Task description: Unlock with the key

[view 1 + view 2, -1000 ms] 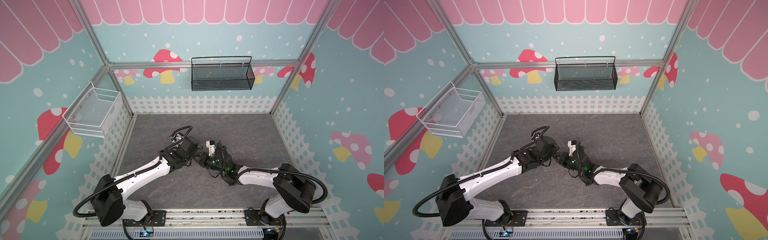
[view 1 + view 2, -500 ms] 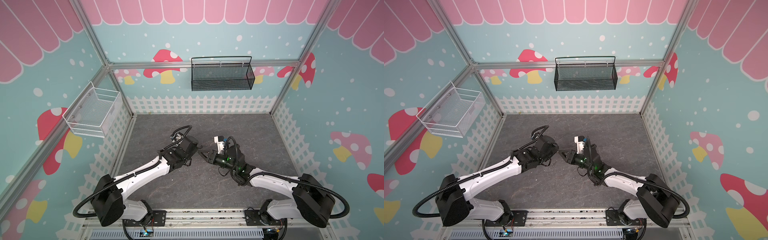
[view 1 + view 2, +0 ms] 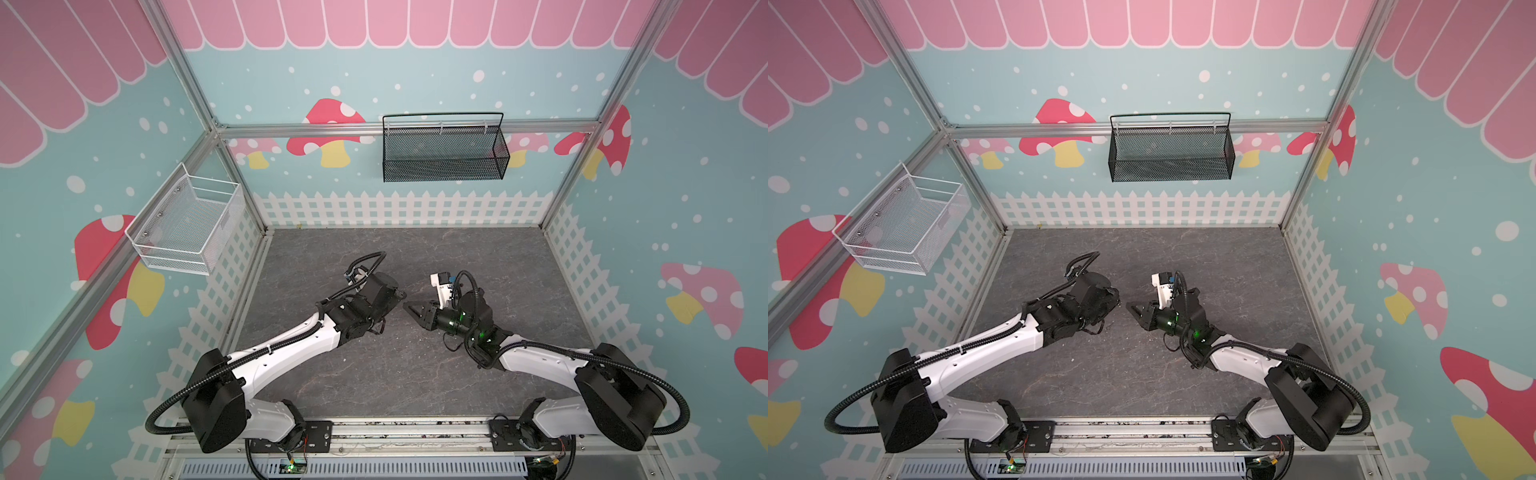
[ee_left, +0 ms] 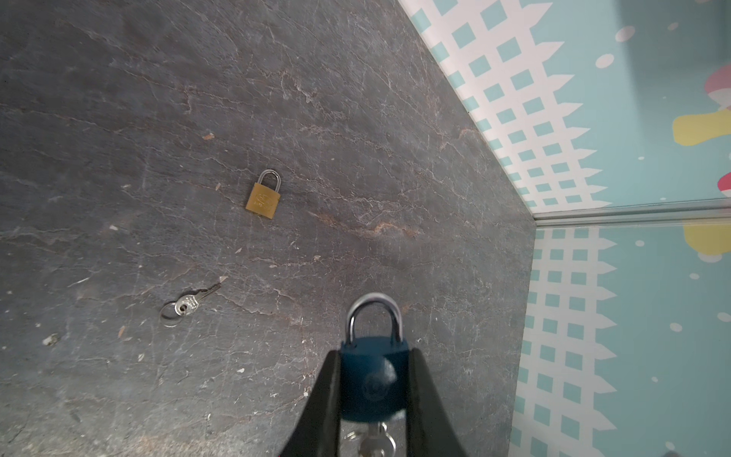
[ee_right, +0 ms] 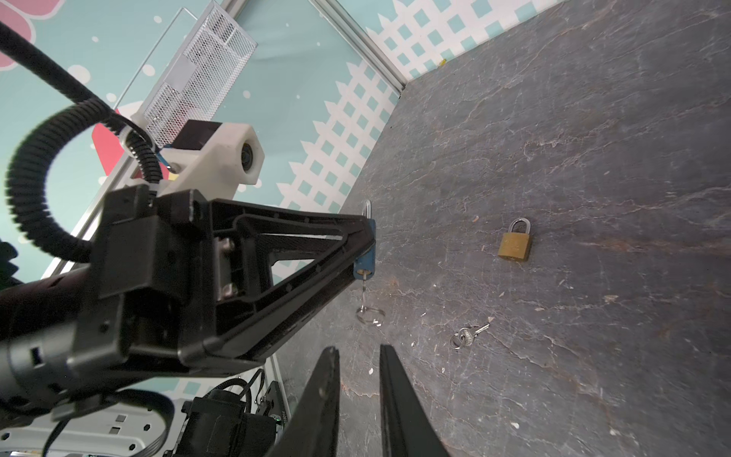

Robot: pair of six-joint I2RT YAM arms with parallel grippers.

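Padlocks: two. One blue padlock (image 4: pixel 374 376) and one brass padlock (image 4: pixel 264 200), the latter lying on the surface (image 4: pixel 356 118).
Keys: two, each with a ring. One inserted key (image 5: pixel 364 287) in the blue padlock's base and one loose key (image 4: pixel 189 304) on the surface.
Baskets: two, both wall-mounted. One white basket (image 3: pixel 187 224) and one black basket (image 3: pixel 444 153).
Arms: two. Left arm (image 3: pixel 291 345) and right arm (image 3: pixel 540 358).

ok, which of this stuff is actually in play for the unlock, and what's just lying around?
In play: blue padlock, clamped in the left gripper; the key stuck in its keyhole; right gripper, empty, close by.
Lying about: brass padlock and loose key on the table; white basket; black basket.
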